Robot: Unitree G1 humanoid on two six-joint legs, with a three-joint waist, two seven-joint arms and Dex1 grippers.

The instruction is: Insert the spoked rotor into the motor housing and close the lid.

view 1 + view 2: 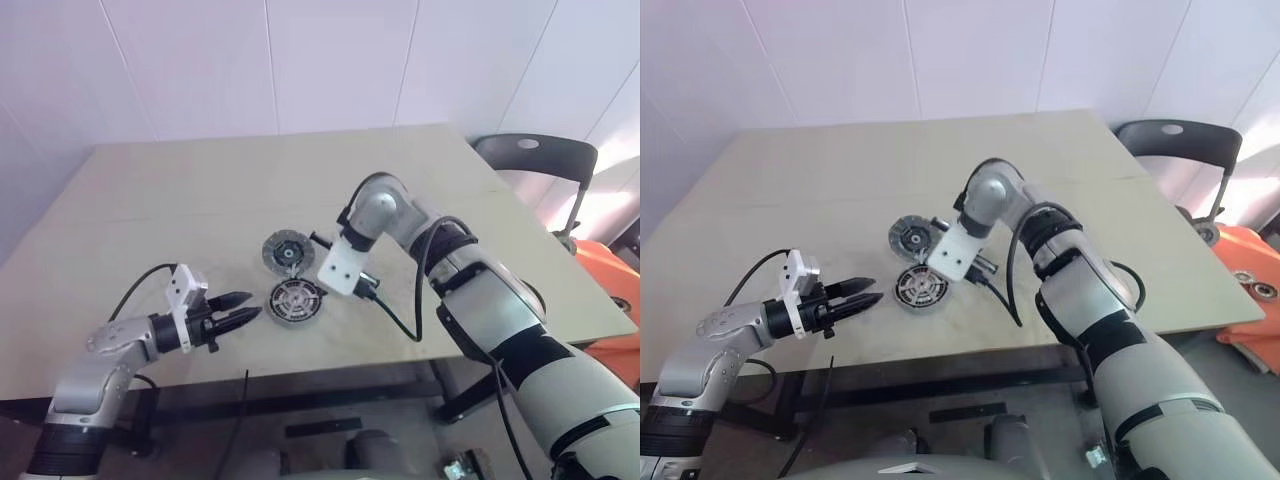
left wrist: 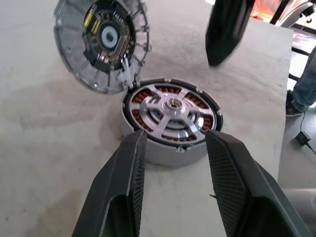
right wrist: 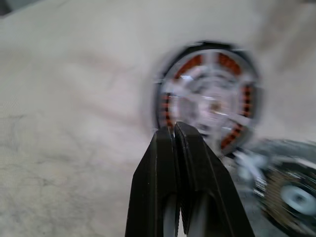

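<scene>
Silver spoked rotor (image 2: 170, 113) sits in motor housing (image 2: 163, 153); lid (image 2: 101, 42) at its 11 o'clock; left gripper (image 1: 243, 308) half-open, empty, right gripper (image 3: 174, 132) closed, empty: grab lid's rim, centre it.

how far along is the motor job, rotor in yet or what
Done: the rotor sits inside the housing, copper windings showing between its spokes. In hand: nothing is held; the right gripper is shut and empty above the housing's edge, and the left gripper is open with its fingers just short of the housing. Left: the lid lies on the table against the housing, not yet put on.
</scene>
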